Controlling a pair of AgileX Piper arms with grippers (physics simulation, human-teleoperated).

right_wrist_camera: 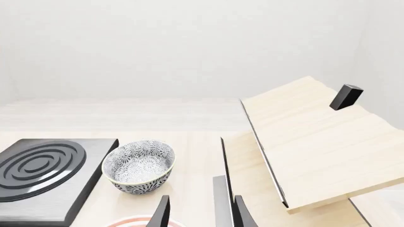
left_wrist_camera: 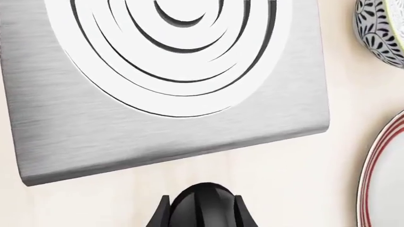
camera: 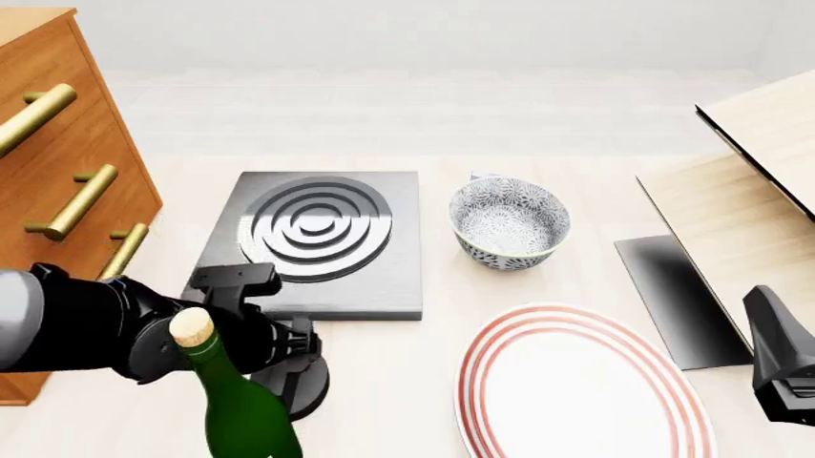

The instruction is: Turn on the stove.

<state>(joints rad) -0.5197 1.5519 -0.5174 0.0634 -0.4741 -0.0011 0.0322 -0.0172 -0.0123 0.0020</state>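
The stove (camera: pixel 382 277) is a flat grey slab with raised concentric burner rings (camera: pixel 316 229); in the left wrist view the stove (left_wrist_camera: pixel 158 127) fills the upper part. Its small black round knob (left_wrist_camera: pixel 203 213) sits on the table just off the slab's near edge. My left gripper (left_wrist_camera: pixel 202 199) has a finger pressed against each side of the knob. From the front, the left gripper (camera: pixel 296 367) covers most of the knob (camera: pixel 311 401). My right gripper (right_wrist_camera: pixel 200 213) is open and holds nothing, and it hangs at the table's right side (camera: pixel 780 367).
A green corked bottle (camera: pixel 236 405) stands in front of the left arm. A patterned bowl (camera: pixel 510 224) and a red-rimmed plate (camera: pixel 579 391) lie right of the stove. Wooden drawers (camera: pixel 64 191) stand at the left. A dark flat panel (camera: pixel 675 296) and tilted wooden boards (camera: pixel 751 181) are at the right.
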